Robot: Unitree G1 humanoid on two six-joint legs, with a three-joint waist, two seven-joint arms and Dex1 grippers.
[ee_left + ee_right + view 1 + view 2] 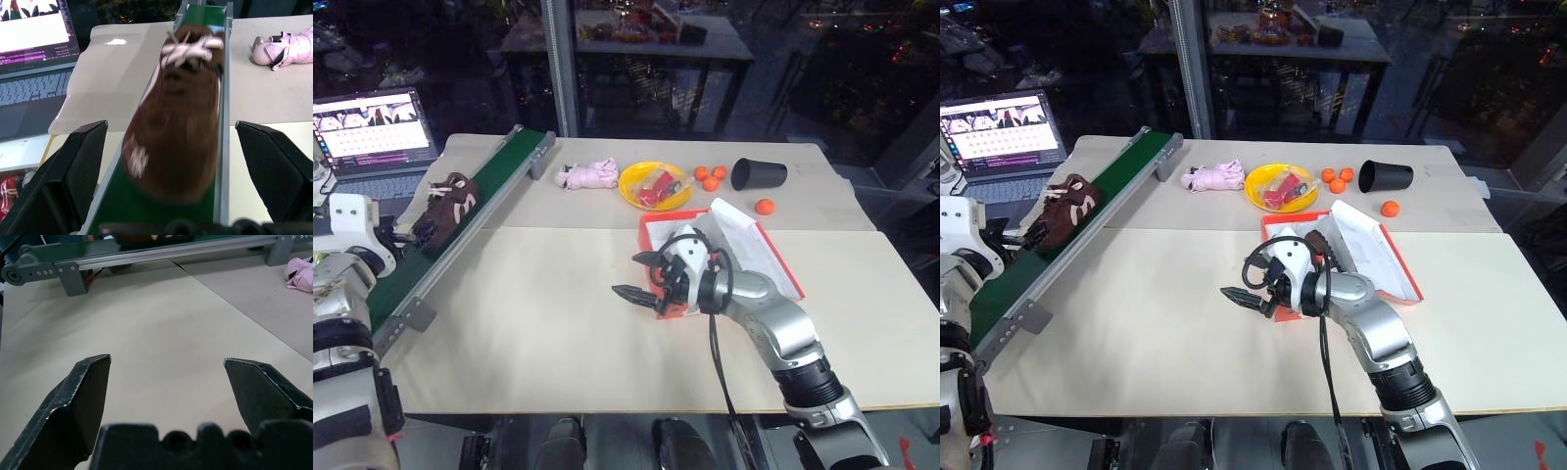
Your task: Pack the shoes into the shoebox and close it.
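A dark brown shoe [447, 206] with white laces lies on the green conveyor belt [499, 171] at the table's left side. My left gripper [171, 126] is open at the shoe's near end, one finger on either side, and is not touching it. The orange-red shoebox [654, 219] stands open at the middle right of the table, its white-lined lid [749, 245] leaning back to the right. My right gripper [626, 274] hovers open over bare tabletop just left of the box, with nothing between its fingers [85, 396]. The right hand hides the box's near corner.
A laptop [374, 137] sits left of the belt. Behind the box lie a pink cloth bundle [589, 174], a yellow bowl [653, 185] with red items, several small oranges [710, 177] and a black cup [759, 173] on its side. The belt's metal frame [146, 257] borders the table.
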